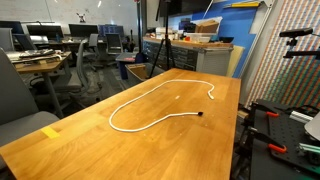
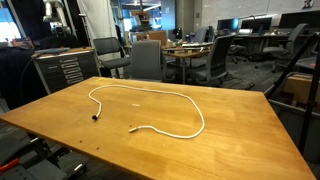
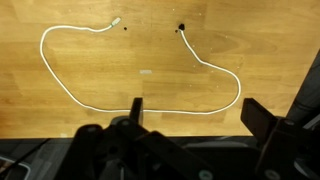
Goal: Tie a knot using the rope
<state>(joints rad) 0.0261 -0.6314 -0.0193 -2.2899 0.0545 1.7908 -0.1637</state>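
The rope (image 1: 110,119) lies flat on the wooden counter (image 1: 80,140), spread out in one big, lopsided open loop. It fills the middle of the top and stays well clear of every corner. In both exterior views the loop runs lengthways along the counter, rounded at one end and narrower at the other.

Its two ends, one dark-tipped, sit near each other on the same side of the loop, with bare wood between them and no contact. In an exterior view they fall towards the long edge beside the black and red gear. The cord rests loose, a single line all the way round, and it is not yet knotted.

From the wrist view the hand (image 3: 192,103) hangs above the counter (image 3: 140,60) with its two dark fingers (image 3: 137,106) spread as wide as they go. It holds nothing. One long side of the rope (image 3: 60,85) runs across the wood just beyond the fingertips, and the two loose ends lie on the far side of the loop from the hand.

A small yellow strip of tape (image 1: 50,131) is stuck down near one corner of the counter, well away from the rope. Grey office chairs (image 2: 147,58) stand past the far edge of the counter (image 2: 240,130), where the rope (image 2: 202,122) bends round.
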